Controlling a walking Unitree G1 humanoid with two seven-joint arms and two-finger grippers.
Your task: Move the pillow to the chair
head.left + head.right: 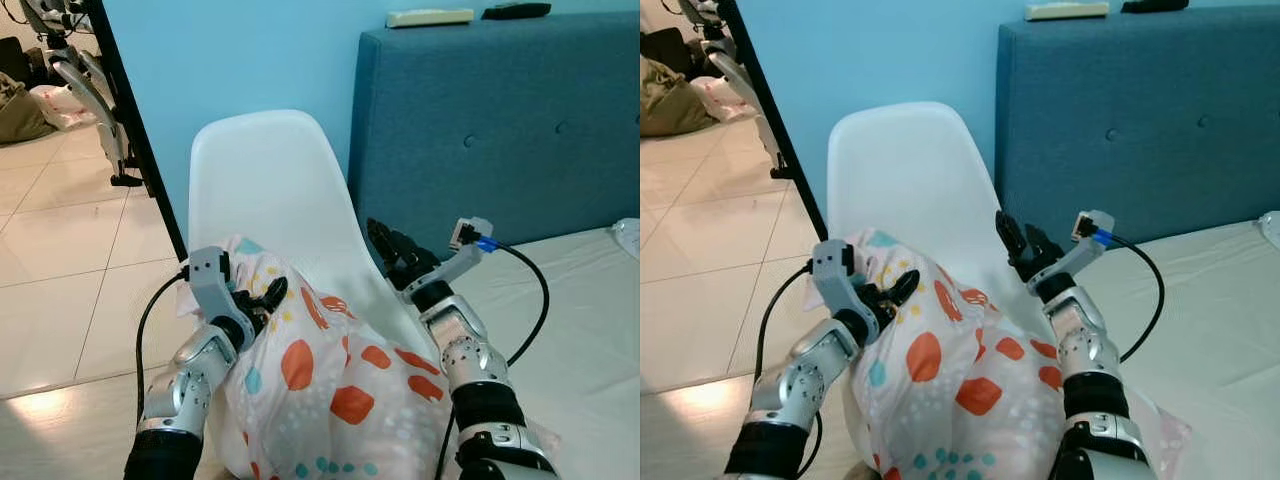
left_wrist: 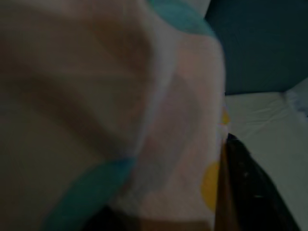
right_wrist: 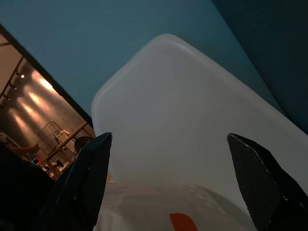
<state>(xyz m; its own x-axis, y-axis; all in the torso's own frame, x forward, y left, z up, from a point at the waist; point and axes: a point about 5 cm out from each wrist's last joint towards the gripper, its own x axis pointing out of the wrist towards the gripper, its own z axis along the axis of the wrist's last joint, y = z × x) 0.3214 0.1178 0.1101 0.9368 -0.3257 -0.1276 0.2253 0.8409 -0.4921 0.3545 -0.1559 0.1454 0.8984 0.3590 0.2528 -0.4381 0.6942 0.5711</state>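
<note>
Blue wall behind, padded blue headboard and white bed on the right, tiled floor left. White shell chair sits between them. Spotted pillow lies on the chair seat, near side bulging toward the camera. Left gripper presses into the pillow's left top edge; can't tell its jaws' state. Right gripper hovers at the chair's right rim, jaws spread wide, holding nothing.

Head views: bright, even daylight, sharp; glare patch on floor tiles near left. Left wrist view: dim, blurred, out of focus. Right wrist view: dusky, fingertips soft.
</note>
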